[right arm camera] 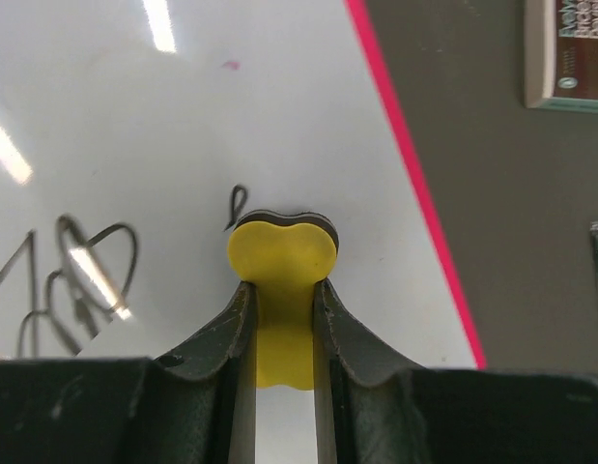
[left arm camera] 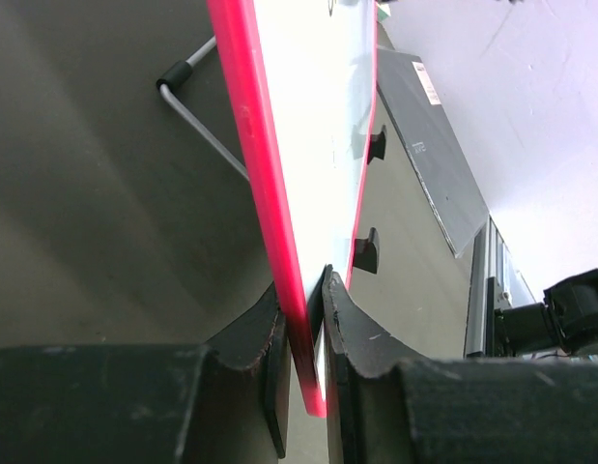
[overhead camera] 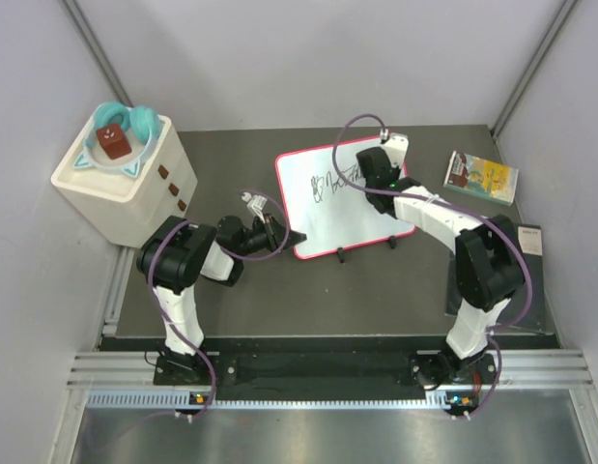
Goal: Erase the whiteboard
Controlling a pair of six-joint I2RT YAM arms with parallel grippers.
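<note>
While the left gripper (left arm camera: pixel 301 295) clamps the whiteboard (overhead camera: pixel 327 217) at its corner, evidently steadying it, we find the right gripper (right arm camera: pixel 282 290) pinching a yellow eraser (right arm camera: pixel 282 249) against its face.

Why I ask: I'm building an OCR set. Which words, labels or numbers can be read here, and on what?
Nothing reads clearly.
whiteboard: black scribbles, no legible word.
booklet: cover print too small; cut off and blurred in the right wrist view.
dark grey panel: white label, too small to read.
yellow eraser: no print visible.
</note>
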